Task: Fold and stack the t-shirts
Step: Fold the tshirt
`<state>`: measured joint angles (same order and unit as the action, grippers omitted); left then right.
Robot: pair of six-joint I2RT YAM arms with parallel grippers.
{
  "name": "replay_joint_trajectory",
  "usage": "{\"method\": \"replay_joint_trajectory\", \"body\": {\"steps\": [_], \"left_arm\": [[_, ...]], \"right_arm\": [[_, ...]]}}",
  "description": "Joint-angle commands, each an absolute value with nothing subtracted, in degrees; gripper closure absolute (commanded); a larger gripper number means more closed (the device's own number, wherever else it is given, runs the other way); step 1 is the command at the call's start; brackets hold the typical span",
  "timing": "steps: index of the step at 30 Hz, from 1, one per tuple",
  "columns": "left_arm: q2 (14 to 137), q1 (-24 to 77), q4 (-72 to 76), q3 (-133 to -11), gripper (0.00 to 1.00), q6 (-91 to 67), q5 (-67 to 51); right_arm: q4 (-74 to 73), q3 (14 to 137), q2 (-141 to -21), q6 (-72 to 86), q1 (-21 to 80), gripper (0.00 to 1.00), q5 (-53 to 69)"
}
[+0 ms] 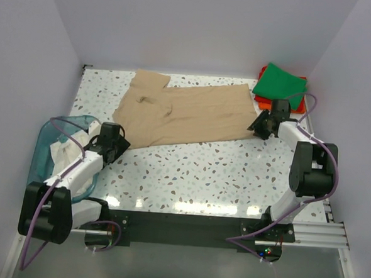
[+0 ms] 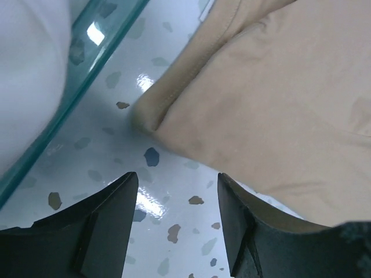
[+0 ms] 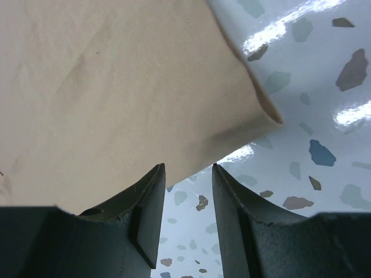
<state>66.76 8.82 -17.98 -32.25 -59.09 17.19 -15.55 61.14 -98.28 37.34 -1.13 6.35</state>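
Closest to your left wrist lens are the two dark fingers of the left gripper (image 2: 178, 179). Its jaws stand apart with nothing between them, only speckled table (image 1: 202, 178) showing in the gap. Just ahead of the fingertips lies a stitched corner of the tan t-shirt (image 2: 278, 104), resting on the tabletop and not touching either finger. To the left of that corner runs the rim of the translucent teal basket (image 2: 87, 63), with the white t-shirt (image 2: 29, 69) bunched up inside it.

On your right wrist view, the right gripper (image 3: 188, 171) is also spread, holding nothing. The gap shows bare terrazzo, and the tan hem edge sits just beyond the fingertips (its pointed corner lies a little to the right of them). You cannot tell from this angle whether the left finger touches the cloth.

From above, you can see the tan shirt spread fairly flat across the far half of the table, with sleeve and rumpled folds at its left end and the straight hem at its right. Each gripper sits low at a near corner of it, left arm at the left end and right arm at the right. In the far right corner, the green t-shirt (image 1: 279, 82) lies folded on top of the orange-red t-shirt (image 1: 298, 111), just beside the right gripper and apart from the tan one.
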Motion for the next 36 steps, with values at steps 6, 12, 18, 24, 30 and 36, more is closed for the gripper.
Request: {"method": "replay_joint_trajectory", "body": {"steps": [6,12,18,24,30,36], "left_arm": [[69.07,9.23,-13.19,-29.62,0.38,-62.05,21.09],[71.89,9.14,-6.86,-28.65,0.35,-62.93,20.83],[74.26,9.05,-6.06,-29.44,0.36,-62.76,21.88],[75.67,9.05,-6.68,-29.62,0.42,-62.40,24.52],[78.13,9.05,-6.85,-31.46,0.66,-61.79,25.14],[76.91,8.88,-11.07,-35.24,1.00,-60.47,26.98]], "right_arm": [[-14.50,60.38,-99.23,38.50,-3.87,0.58,4.39],[-12.92,60.21,-101.69,38.85,-5.89,0.57,5.63],[-11.51,59.85,-103.18,39.37,-6.15,0.57,5.54],[-10.29,59.41,-103.88,39.90,-6.15,0.55,4.48],[-9.40,60.11,-104.68,40.61,-6.15,0.70,4.66],[-12.04,60.56,-102.75,40.17,-6.07,1.00,4.13]]}}
